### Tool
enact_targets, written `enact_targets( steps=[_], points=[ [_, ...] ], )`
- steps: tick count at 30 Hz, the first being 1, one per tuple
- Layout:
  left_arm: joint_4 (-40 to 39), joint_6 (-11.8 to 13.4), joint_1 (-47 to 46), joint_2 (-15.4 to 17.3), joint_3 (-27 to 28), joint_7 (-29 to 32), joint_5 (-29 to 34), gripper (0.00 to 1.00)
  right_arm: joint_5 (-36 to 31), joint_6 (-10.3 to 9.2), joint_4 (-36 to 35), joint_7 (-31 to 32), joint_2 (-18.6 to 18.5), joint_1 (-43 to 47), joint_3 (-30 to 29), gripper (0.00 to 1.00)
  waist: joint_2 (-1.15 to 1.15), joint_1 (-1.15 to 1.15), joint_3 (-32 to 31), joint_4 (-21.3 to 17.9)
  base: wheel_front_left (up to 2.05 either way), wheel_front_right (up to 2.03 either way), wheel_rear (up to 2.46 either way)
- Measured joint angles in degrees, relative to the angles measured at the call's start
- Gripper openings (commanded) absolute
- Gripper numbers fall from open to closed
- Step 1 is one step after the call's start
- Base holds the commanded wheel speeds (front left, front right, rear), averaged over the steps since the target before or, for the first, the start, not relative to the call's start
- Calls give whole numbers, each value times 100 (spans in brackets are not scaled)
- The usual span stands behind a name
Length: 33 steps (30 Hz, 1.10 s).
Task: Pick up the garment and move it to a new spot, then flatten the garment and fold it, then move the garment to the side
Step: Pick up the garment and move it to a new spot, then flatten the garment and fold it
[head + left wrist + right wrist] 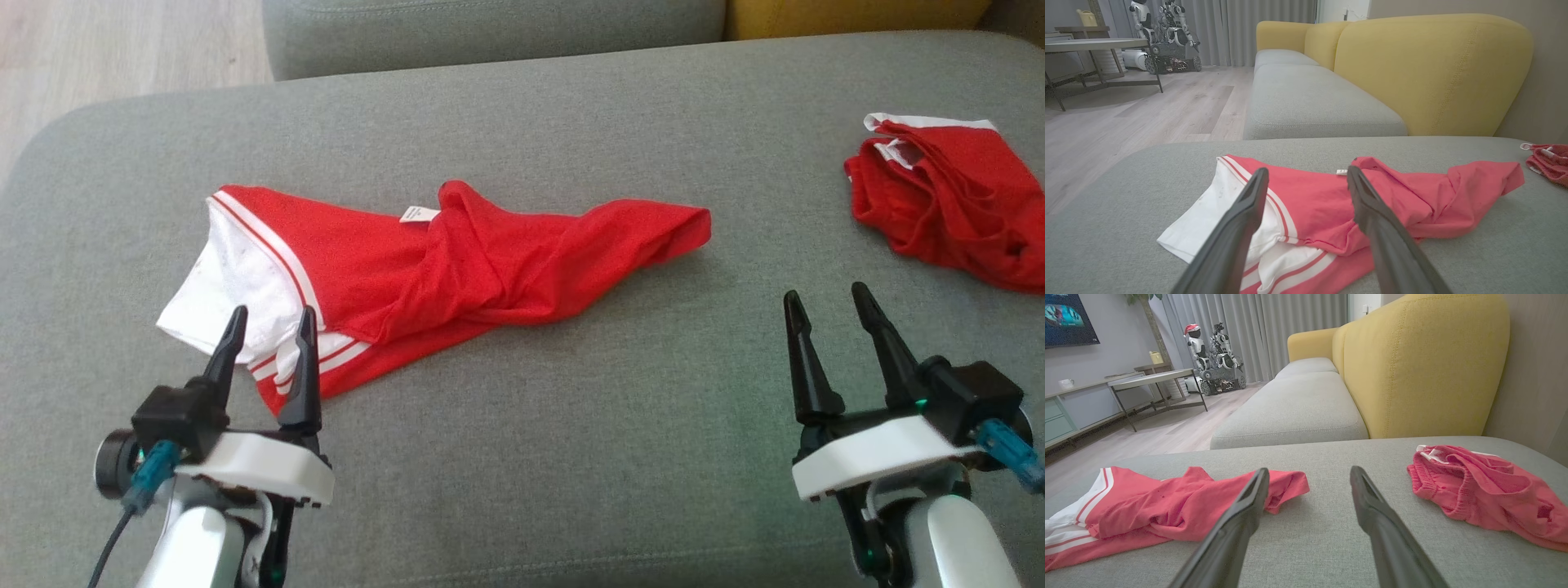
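Head view: the shirt lies crumpled at the middle of the cushion, with the left gripper and right gripper both gaping empty above the cushion's near edge; left wrist view: the shirt lies on the cushion beyond the spread fingers; right wrist view: the shirt is at the cushion's left and a red bundle at its right.

yel sofa back | grey seat | table | wheeled bot by curtains
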Motion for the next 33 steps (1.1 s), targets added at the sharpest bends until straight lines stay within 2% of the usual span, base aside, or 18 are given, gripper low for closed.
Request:
enact_targets(
  steps=[19, 20, 26, 27, 33],
  points=[
    [-86, 44, -15, 59, -46, 7, -42, 100, -3, 0, -26, 57, 0, -21, 114, 100, 0, 0, 130, 45, 0, 0, 0],
    [-93, 44, -28, 58, -60, 7, -42, 100, -27, 0, 8, 84, -3, -45, 210, 100, 0, 0, 161, 60, 0, 0, 0],
    [-71, -14, -501, 24, -210, 2, -37, 100, -3, 0, 699, 240, -455, -1029, 1610, 100, 0, 0, 418, 357, 0, 0, 0],
    [-71, -14, -501, 24, -210, 2, -37, 100, -3, 0, 699, 240, -455, -1029, 1610, 100, 0, 0, 418, 357, 0, 0, 0],
    [7, -67, -733, -98, -316, -1, -25, 100, 430, 0, 1591, 379, -604, -2098, 2995, 100, 0, 0, 658, 739, 0, 0, 0]
  ],
)
